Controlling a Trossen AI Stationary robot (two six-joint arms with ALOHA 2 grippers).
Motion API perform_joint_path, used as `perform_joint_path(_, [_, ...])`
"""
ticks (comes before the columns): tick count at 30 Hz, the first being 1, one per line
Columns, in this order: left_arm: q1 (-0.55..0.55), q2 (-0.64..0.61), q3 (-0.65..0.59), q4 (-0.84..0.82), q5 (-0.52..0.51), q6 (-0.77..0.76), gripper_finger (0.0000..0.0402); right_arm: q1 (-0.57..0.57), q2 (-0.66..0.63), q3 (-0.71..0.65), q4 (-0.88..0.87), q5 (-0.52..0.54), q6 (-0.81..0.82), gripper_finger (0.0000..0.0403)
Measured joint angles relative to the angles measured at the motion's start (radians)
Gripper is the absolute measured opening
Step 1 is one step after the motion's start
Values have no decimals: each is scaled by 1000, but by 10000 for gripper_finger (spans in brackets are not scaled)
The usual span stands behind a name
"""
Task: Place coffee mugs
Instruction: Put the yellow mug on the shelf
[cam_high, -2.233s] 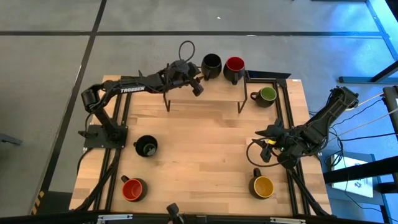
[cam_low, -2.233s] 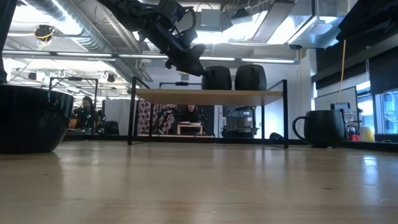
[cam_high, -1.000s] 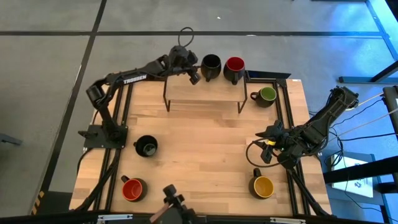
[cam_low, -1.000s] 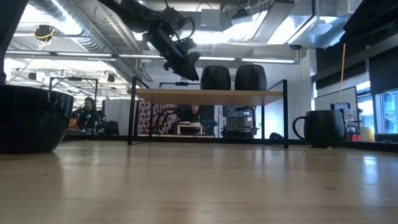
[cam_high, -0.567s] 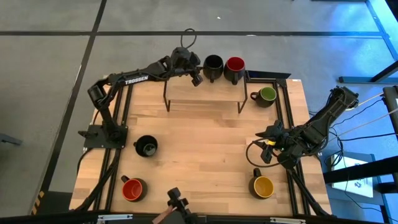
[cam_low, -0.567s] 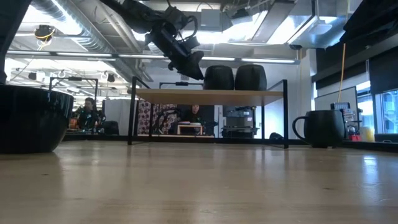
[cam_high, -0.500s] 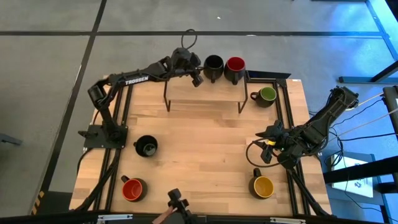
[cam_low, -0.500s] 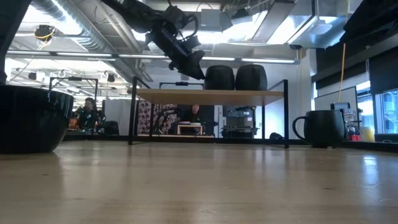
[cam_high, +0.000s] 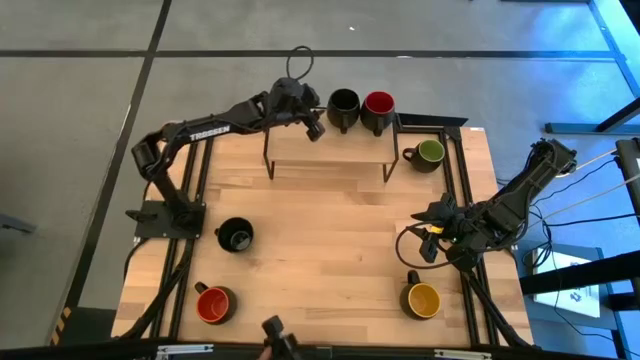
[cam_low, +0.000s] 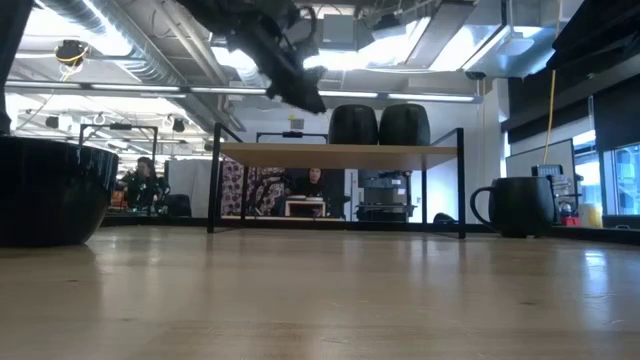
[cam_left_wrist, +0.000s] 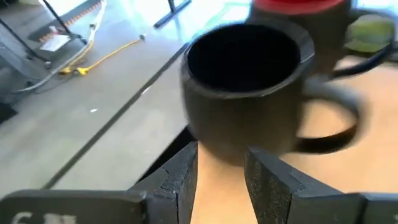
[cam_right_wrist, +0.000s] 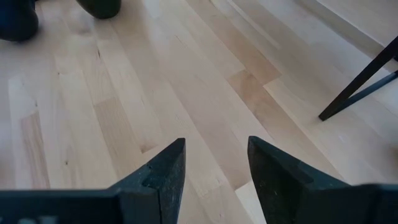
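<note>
Jaws parted, left gripper (cam_high: 316, 129); arm reads TROSSEN.

Smooth pale wood table (cam_high: 330, 230); matt dark glazed mugs (cam_high: 343, 103); wooden shelf (cam_high: 327, 148) on thin black metal legs

I see dark mugs (cam_high: 343, 104) lined black, red, green, yellow on my pale wood-grain bench (cam_high: 330, 240).

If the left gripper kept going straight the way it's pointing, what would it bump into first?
Most likely the black mug on the shelf. The left gripper points straight at it, fingers open and empty, with the red mug just beyond.
</note>
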Motion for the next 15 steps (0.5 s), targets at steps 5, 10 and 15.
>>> perform_joint_path(5, [-72,-86,0,-44,50,-65,121,0,0,0,2,9,0,163])
perform_joint_path(10, [-205,-182,0,-102,53,-69,121,0,0,0,19,10,1,163])
perform_joint_path(15, [-367,-244,2,-169,50,-120,121,0,2,0,87,9,3,163])
